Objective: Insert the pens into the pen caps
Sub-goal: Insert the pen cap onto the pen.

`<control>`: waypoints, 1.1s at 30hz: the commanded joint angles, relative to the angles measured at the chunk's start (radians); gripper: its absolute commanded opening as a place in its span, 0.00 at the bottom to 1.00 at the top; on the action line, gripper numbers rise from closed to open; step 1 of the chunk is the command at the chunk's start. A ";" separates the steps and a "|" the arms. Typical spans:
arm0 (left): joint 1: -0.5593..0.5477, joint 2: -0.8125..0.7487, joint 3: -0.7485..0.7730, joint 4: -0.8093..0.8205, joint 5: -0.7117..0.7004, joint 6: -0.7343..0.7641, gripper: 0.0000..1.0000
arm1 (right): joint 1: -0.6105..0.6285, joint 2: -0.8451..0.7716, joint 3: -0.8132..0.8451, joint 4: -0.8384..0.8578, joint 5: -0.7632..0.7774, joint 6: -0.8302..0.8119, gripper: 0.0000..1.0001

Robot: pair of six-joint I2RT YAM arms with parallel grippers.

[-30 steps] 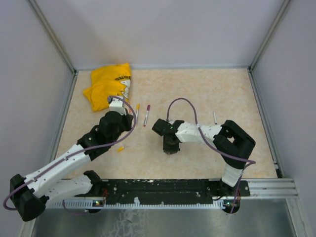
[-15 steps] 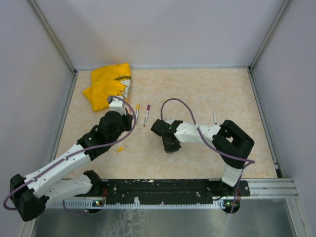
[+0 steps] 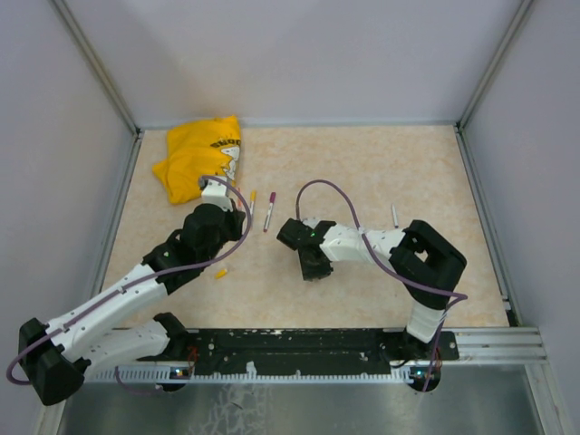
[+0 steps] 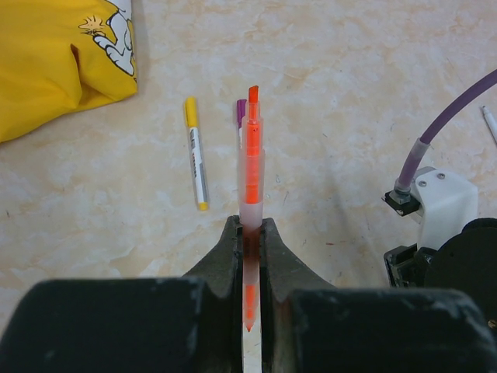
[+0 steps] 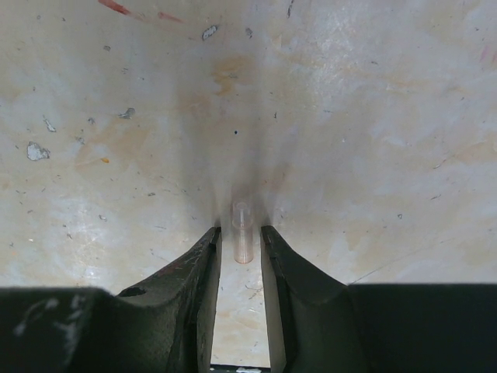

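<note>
Over the last second the right arm has nudged left, and the right gripper (image 5: 241, 242) has just spread its fingers. They now stand apart on either side of a small pale pen cap (image 5: 242, 221), which is blurred, sits on the table (image 5: 349, 116) and seems to touch neither finger. The left gripper (image 4: 250, 227) stays clamped on the orange pen (image 4: 252, 155), bare tip forward. This reads as a release or a re-grip, so no capping yet.
</note>
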 commanded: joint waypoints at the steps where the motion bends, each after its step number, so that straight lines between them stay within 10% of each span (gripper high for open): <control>1: 0.004 -0.001 0.024 0.024 0.010 -0.002 0.00 | -0.007 0.066 -0.032 0.063 0.045 0.020 0.28; 33: 0.004 -0.003 0.027 0.026 0.010 -0.002 0.00 | -0.010 0.041 -0.057 0.109 0.043 0.029 0.17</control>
